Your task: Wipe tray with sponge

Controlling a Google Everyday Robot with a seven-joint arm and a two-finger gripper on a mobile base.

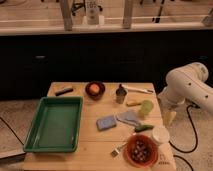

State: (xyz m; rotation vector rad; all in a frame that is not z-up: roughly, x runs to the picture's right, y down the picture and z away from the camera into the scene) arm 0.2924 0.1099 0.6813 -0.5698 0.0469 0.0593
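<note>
Off the worktop's right edge, the gripper [170, 119] hangs pointing down; we cannot tell whether it is parted or closed. The blue sponge [106, 122] lies mid-table, apart from the green tray [55, 125] at the front-left corner. We judge the pickup not yet begun, and the next move calls for a leftward reach to the sponge.

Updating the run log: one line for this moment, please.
gripper at table right edge | sponge mid-table, right of tray | no contact yet
</note>
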